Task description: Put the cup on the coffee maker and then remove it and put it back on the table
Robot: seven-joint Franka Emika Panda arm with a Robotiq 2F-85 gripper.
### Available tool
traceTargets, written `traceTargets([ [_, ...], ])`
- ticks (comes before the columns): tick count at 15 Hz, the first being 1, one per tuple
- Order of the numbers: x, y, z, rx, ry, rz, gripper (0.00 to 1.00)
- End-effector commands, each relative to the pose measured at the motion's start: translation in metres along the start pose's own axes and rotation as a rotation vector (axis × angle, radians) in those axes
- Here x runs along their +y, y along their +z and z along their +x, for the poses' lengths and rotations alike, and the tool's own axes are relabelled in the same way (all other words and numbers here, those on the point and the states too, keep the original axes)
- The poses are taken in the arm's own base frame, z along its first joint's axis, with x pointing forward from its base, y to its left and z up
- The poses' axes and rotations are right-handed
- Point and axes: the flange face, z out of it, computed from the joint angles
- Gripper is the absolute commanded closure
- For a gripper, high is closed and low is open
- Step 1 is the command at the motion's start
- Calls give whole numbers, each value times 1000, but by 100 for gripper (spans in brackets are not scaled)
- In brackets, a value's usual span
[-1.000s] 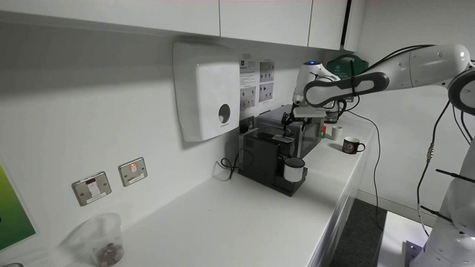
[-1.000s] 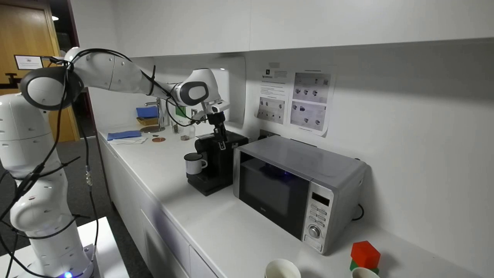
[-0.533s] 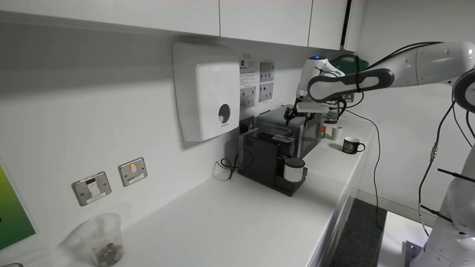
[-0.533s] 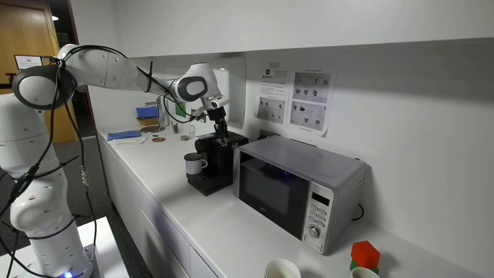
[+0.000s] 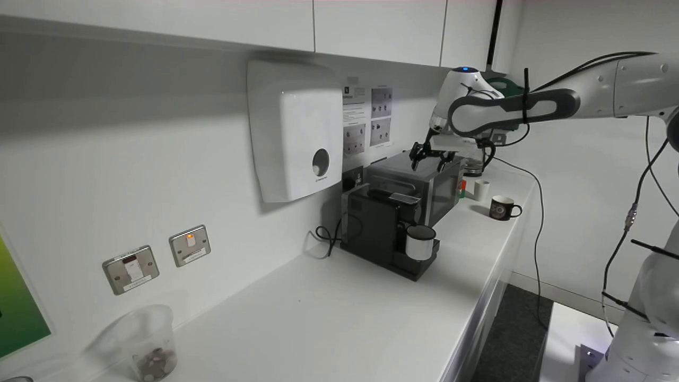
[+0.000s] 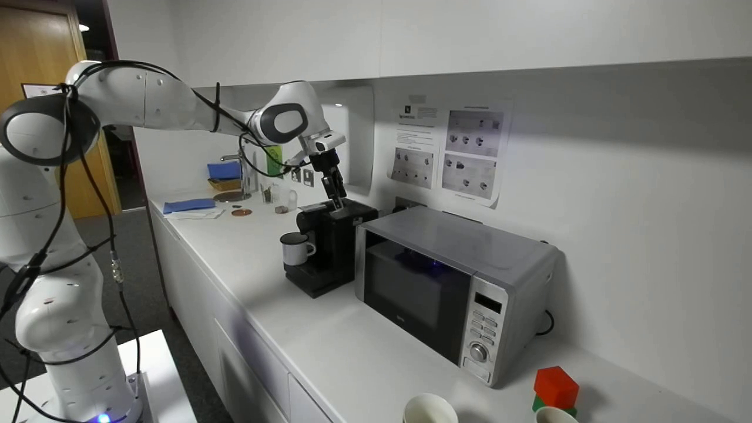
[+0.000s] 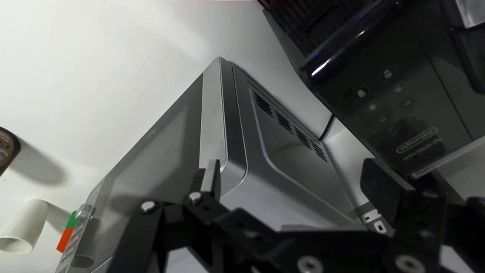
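Note:
The cup point(image 5: 419, 245), white with a dark rim and dark inside, stands upright on the front tray of the black coffee maker point(image 5: 371, 228). Both also show in an exterior view, the cup point(image 6: 294, 252) with its handle toward the machine and the coffee maker point(image 6: 338, 252). The coffee maker's top point(image 7: 409, 106) is at the right of the wrist view; the cup is out of that view. My gripper point(image 7: 295, 182) is open and empty, its fingers wide apart. It hangs above the coffee maker and microwave level point(image 5: 427, 165). The table point(image 5: 329, 318) is the long white countertop.
A grey microwave point(image 6: 435, 282) stands beside the coffee maker. A black mug point(image 5: 501, 208), a white cup point(image 5: 480, 190) and a red block point(image 6: 556, 388) sit beyond it. A clear container point(image 5: 151, 345) stands near the wall. A white dispenser point(image 5: 297, 132) and cabinets point(image 5: 376, 32) hang above.
My gripper has risen off the top of the coffee maker. The cup and coffee maker have not moved.

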Motion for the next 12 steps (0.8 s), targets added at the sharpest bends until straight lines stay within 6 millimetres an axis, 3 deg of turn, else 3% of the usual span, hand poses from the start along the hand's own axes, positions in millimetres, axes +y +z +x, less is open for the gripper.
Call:
traceTargets([
  [1, 12, -21, -10, 32, -91, 76, 0],
  [5, 19, -31, -21, 72, -267, 141, 0],
  [12, 39, -31, -43, 66, -545, 214, 0],
])
